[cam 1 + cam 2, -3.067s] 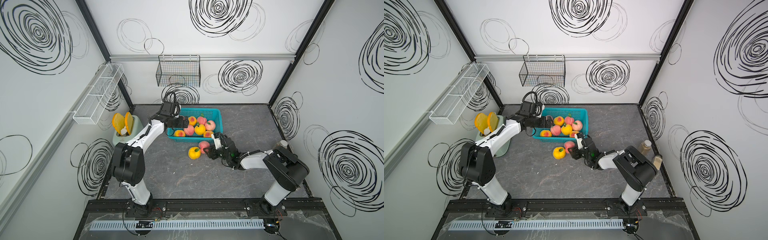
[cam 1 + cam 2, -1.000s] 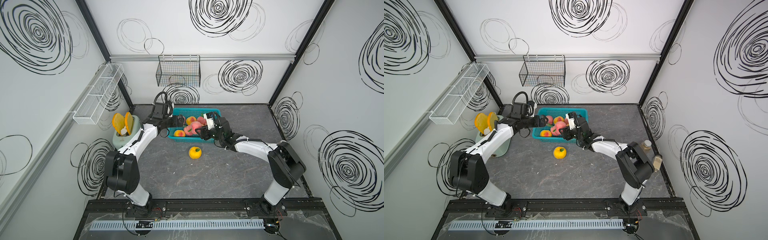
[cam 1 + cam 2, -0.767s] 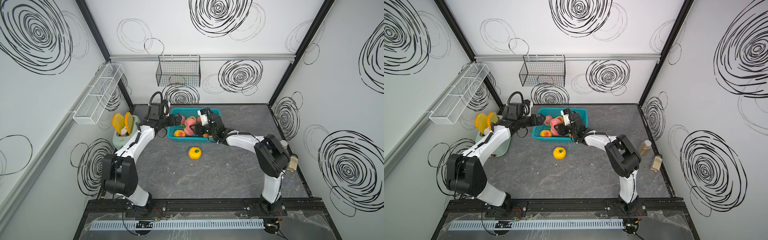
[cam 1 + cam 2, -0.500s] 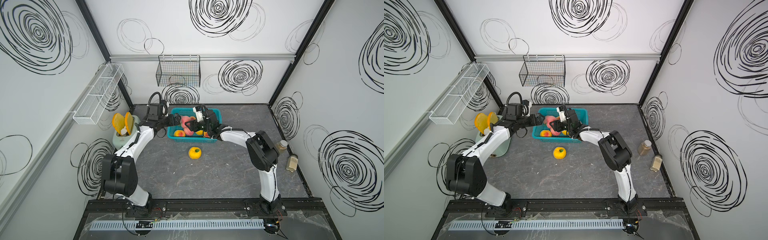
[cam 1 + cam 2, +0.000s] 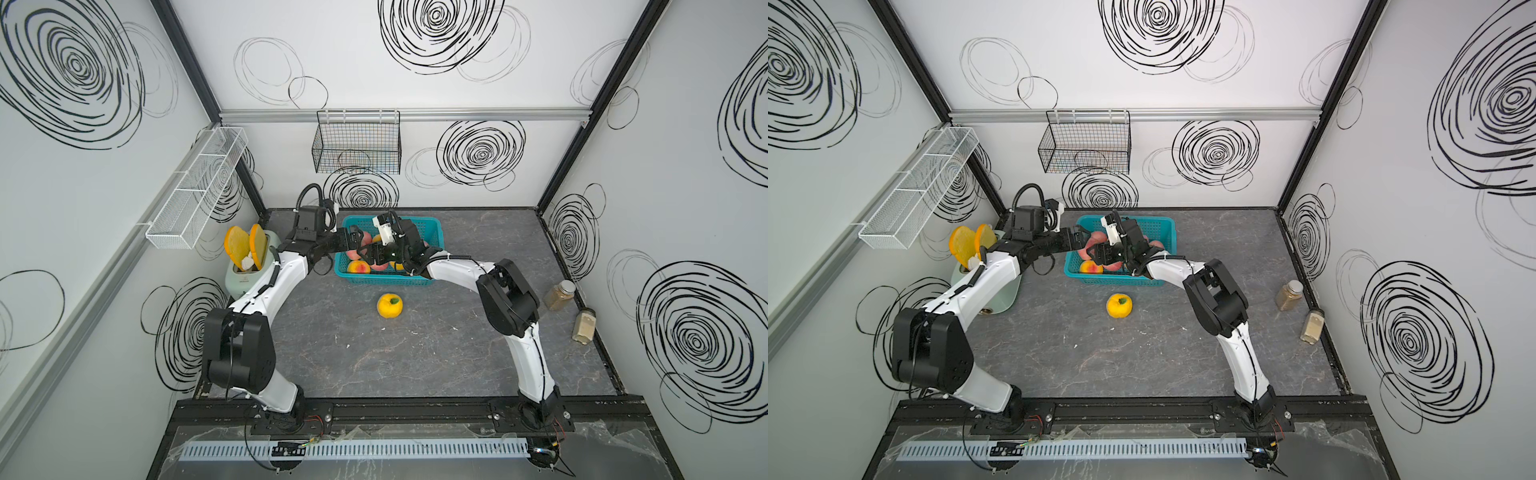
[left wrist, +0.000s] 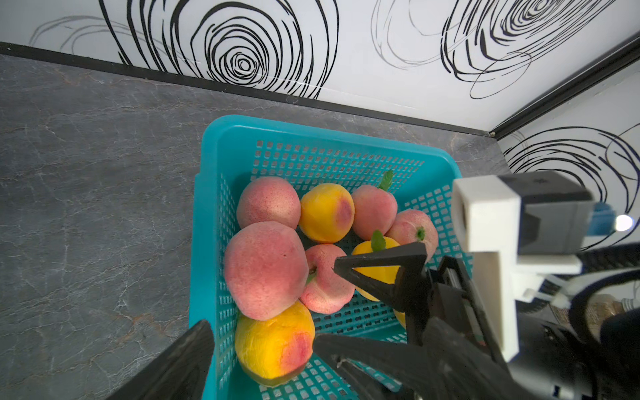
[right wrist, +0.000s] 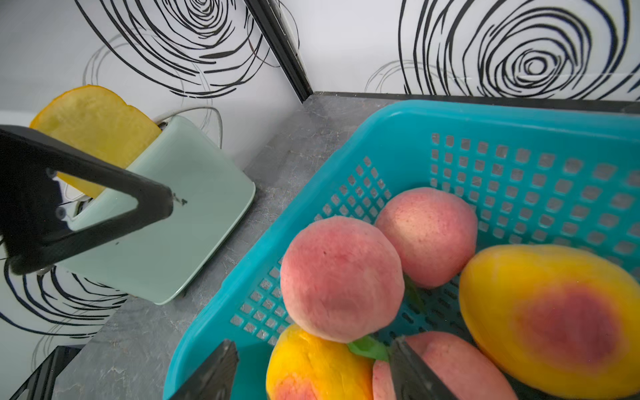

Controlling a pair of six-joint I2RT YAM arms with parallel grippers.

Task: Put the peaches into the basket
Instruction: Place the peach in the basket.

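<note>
K: Where are the peaches (image 6: pixel 325 213)?
Me: From the left wrist view I count nine in the basket (image 6: pixel 311 138), pink and yellow mixed, heaped toward the short wall on the toaster (image 5: pixel 245 276) side. One loose peach (image 5: pixel 389 305), yellow, lies on the table (image 5: pixel 415 353) before the long front wall, near it but apart. It shows in both top views.
K: And the right gripper (image 7: pixel 313 343)?
Me: It hangs over the heap, jaws partly spread. A pink peach (image 7: pixel 341 277) rests just past the fingertips, on a yellow one. One finger is clear of it. The other sits close by its edge, and I cannot tell whether they touch.
K: The left gripper (image 6: pixel 261 332)?
Me: Wide, holding nothing. It straddles that same short wall from above, one finger over the table outside and one over the fruit inside.
K: Obstructions?
Me: The two grippers crowd one end of the basket, tips near each other. In the right wrist view a finger of the left gripper crosses in front of the toaster and its toast (image 7: pixel 93 128). The toaster stands near the short wall, just beside my left arm. Two jars (image 5: pixel 559 295) stand by the right wall, well apart from the basket. The wire basket (image 5: pixel 357 147) hangs on the back wall and the rack (image 5: pixel 195 191) on the left wall, both above the table.
</note>
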